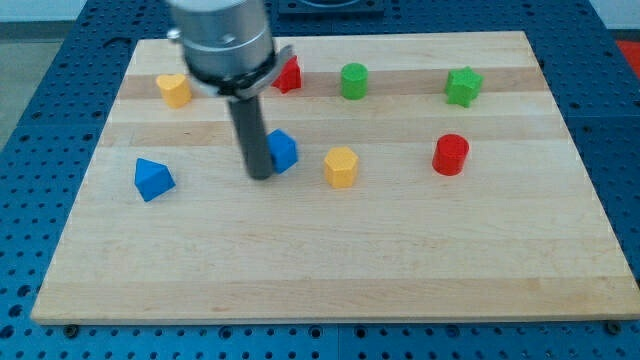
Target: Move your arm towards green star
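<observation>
The green star (463, 86) lies near the view's top right of the wooden board (330, 270). My tip (259, 175) stands on the board left of centre, far to the view's left of the star and lower. It touches or nearly touches the left side of a blue cube (283, 150). The rod rises from the tip to the arm's grey body at the view's top.
A green cylinder (353, 81) and a red block (289, 74), partly hidden by the arm, lie along the top. A yellow heart-like block (174, 89) is top left. A blue triangular block (152, 179) is left. A yellow hexagonal block (341, 166) and a red cylinder (451, 154) lie mid-board.
</observation>
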Controlling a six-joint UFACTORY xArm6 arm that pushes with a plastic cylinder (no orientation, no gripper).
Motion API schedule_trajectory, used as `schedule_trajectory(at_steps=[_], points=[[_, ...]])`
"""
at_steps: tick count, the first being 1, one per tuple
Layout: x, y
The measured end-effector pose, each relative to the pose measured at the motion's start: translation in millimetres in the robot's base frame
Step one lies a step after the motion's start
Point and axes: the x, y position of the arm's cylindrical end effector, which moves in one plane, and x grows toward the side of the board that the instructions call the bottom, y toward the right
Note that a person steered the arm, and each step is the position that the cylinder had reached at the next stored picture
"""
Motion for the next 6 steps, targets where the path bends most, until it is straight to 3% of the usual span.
schedule_trajectory(at_steps=[1,3,4,6], points=[[-30.1,47.5],[-17.1,63.9],[-56.0,126.7],[-70.6,252.1]])
